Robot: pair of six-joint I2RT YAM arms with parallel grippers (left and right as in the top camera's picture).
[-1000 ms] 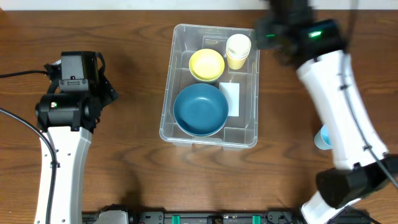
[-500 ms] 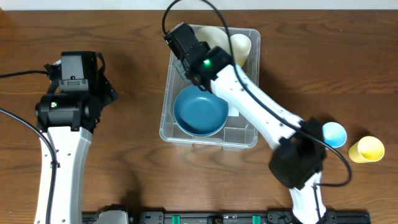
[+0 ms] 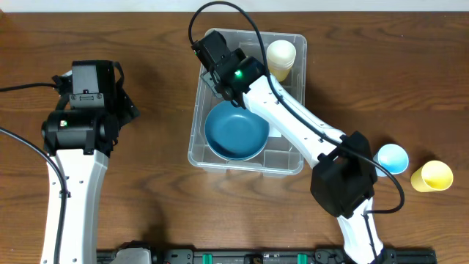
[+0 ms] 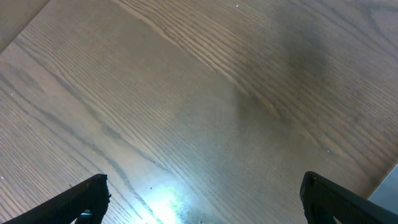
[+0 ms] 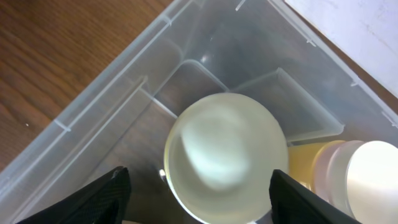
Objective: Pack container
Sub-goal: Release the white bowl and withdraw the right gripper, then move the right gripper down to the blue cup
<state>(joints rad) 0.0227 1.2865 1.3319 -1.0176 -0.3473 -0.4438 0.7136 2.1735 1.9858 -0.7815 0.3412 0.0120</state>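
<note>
Two arms work at one table [image 3: 146,198] of brown wood grain, with a pale strip [image 3: 110,6] running beyond its far edge and a black cable [image 3: 22,87] trailing off the left edge. There is one container [image 3: 249,167], a clear plastic bin with rounded corners. It stands in the middle of the table toward the far edge, its long sides running from far to near. There are three bowls, all inside it. A blue bowl [image 3: 234,132] fills the near half, and a yellow bowl [image 5: 224,155] with a white one stacked in it sits upright in the far-left part on the moulded floor ribs. There are several cups. A stack of white and yellow cups stands in the container's far-right corner, just beside the yellow bowl. A light blue cup [image 3: 392,157] and a yellow cup [image 3: 432,176] stand near each other on the bare wood toward the right edge, well apart from the container. The right arm [image 3: 293,121] reaches across the container with a green light showing on its wrist. The right gripper [image 5: 198,186] hangs over the yellow bowl with its fingers spread wide to either side of it, gripping nothing. The left arm [image 3: 73,176] stands near the left edge. The left gripper [image 4: 205,193] is spread fully apart over bare wood, with nothing between its fingers.
</note>
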